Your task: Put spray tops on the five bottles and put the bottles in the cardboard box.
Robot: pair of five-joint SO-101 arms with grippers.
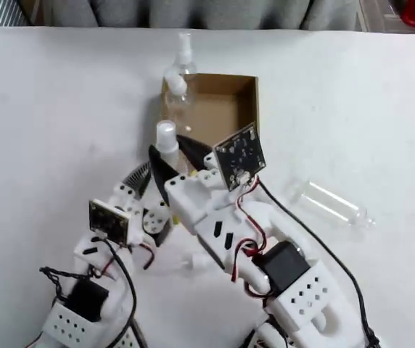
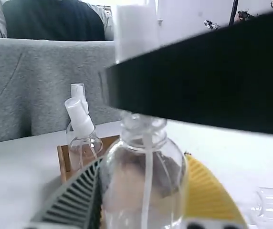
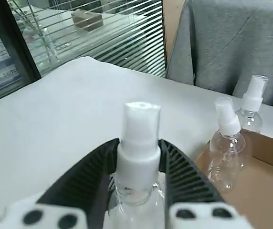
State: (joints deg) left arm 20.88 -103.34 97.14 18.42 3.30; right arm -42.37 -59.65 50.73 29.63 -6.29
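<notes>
Spreading white beneath everything, the counter (image 1: pixel 62 109) carries an open cardboard box (image 1: pixel 222 109) near its middle. Both arms lie in from the near edge, and their hands meet just at the box's near left corner. The left hand (image 2: pixel 141 195) is closed around the clear body of an upright bottle (image 2: pixel 127 186), with a grey ribbed finger on one side and a yellow finger on the other, both pressed to the plastic. The right hand (image 3: pixel 139 148) sits higher. Its two black fingers are clamped on the collar of the white spray top (image 3: pixel 140 121) on that bottle's neck, and the nozzle head stands above them. Two capped bottles (image 1: pixel 176 90) sit together at the far left corner of the box, one upright and the nearer one leaning. To the right of the box, well apart from it, a bare bottle (image 1: pixel 331 203) lies on its side on the counter, its neck open.
</notes>
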